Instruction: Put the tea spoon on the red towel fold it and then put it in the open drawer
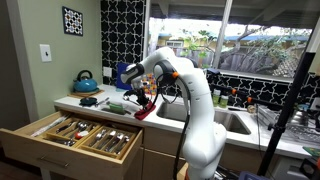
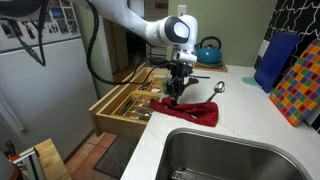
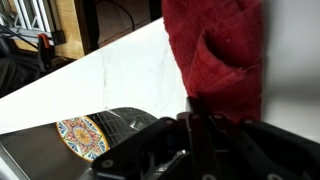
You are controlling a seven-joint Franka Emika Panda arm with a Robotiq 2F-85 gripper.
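Observation:
A red towel (image 2: 198, 113) lies crumpled on the white counter between the sink and the open drawer; it also shows in an exterior view (image 1: 146, 109) and in the wrist view (image 3: 215, 50). My gripper (image 2: 178, 92) points down at the towel's drawer-side edge, and in the wrist view its fingers (image 3: 198, 122) are closed together on the towel's edge. A spoon (image 2: 218, 88) with a silver handle lies on the counter just behind the towel, not on it. The open drawer (image 2: 128, 100) holds cutlery in a wooden tray; it also shows in an exterior view (image 1: 70, 133).
A steel sink (image 2: 230, 155) is right beside the towel. A teal kettle (image 2: 208, 50) stands at the back of the counter. A colourful board (image 2: 300, 85) and a blue board (image 2: 272, 60) lean against the wall. A fridge (image 2: 40, 90) stands beyond the drawer.

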